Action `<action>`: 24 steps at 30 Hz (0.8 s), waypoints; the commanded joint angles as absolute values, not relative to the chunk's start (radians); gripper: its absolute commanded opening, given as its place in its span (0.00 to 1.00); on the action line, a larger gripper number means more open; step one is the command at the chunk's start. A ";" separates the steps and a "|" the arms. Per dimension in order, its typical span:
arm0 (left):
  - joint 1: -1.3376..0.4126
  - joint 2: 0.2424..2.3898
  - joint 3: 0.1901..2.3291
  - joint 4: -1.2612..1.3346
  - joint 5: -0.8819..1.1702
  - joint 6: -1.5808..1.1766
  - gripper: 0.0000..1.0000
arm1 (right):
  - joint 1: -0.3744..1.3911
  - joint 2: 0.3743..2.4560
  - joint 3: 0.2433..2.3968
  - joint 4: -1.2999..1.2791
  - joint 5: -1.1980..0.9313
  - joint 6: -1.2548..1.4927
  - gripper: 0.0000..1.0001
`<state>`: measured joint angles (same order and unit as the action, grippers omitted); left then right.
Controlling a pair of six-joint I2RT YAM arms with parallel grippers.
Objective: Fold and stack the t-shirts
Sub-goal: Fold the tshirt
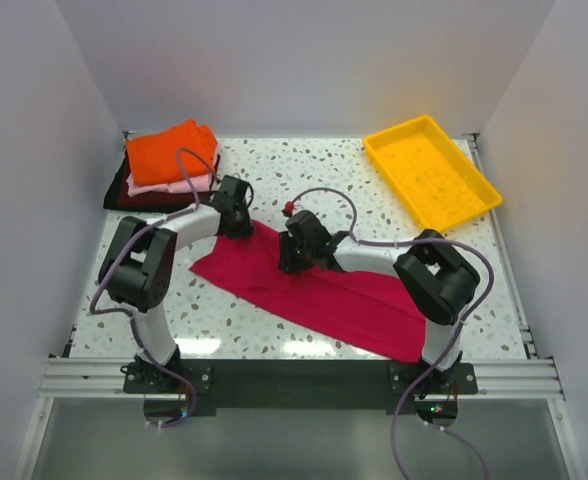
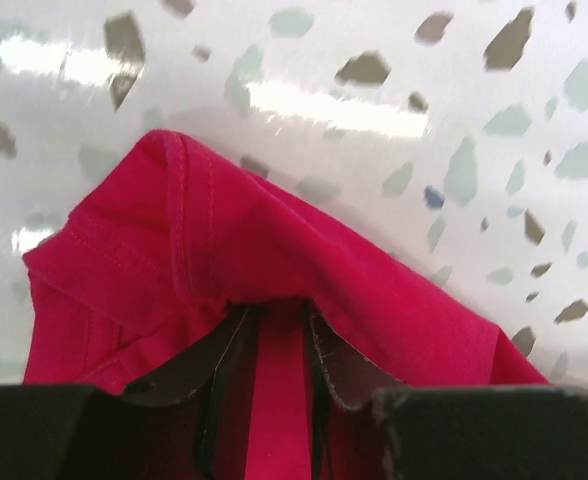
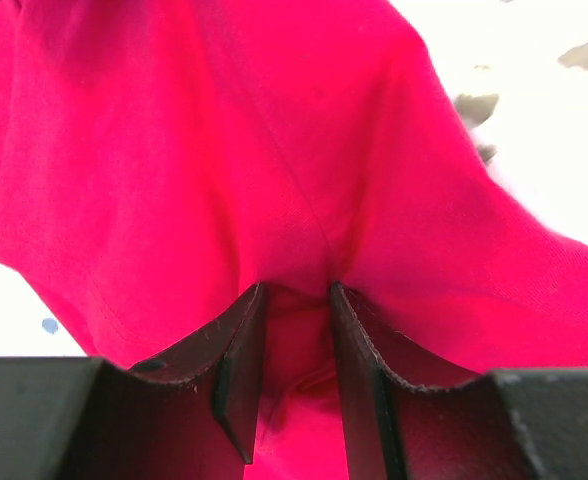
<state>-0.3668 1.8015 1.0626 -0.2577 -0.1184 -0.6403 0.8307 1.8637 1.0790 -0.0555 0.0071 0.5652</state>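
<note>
I've got L claw [image 2: 282,335] and R claw [image 3: 296,330] each clamped on the crimson shirt [image 1: 324,295]. It lies diag. on the table [image 1: 304,170]; folded stack [image 1: 169,165] in far-left corner.

Most of maroon shirt [image 1: 119,195] buried under pink shirt [image 1: 189,184], crimson shirt [image 1: 274,285] near corner hidden behind right arm [image 1: 434,275]

A crimson-magenta t-shirt [image 1: 324,300] is shown on a white, grey-flecked worktop [image 1: 314,170]; orange t-shirt [image 1: 169,150], pale pink t-shirt [image 1: 189,185], dark maroon t-shirt [image 1: 124,190]; yellow tray [image 1: 434,175].
</note>
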 commanded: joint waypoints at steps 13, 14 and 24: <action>-0.356 2.183 1.635 -0.359 -0.135 -0.483 0.29 | 0.644 1.899 1.154 -0.279 0.029 0.500 0.43; -0.356 2.193 1.688 -0.377 -0.129 -0.482 0.29 | 0.635 1.891 1.157 -0.287 0.031 0.492 0.45; -0.390 2.106 1.815 -0.445 -0.115 -0.469 0.31 | 0.607 1.655 1.152 -0.400 0.083 0.426 0.72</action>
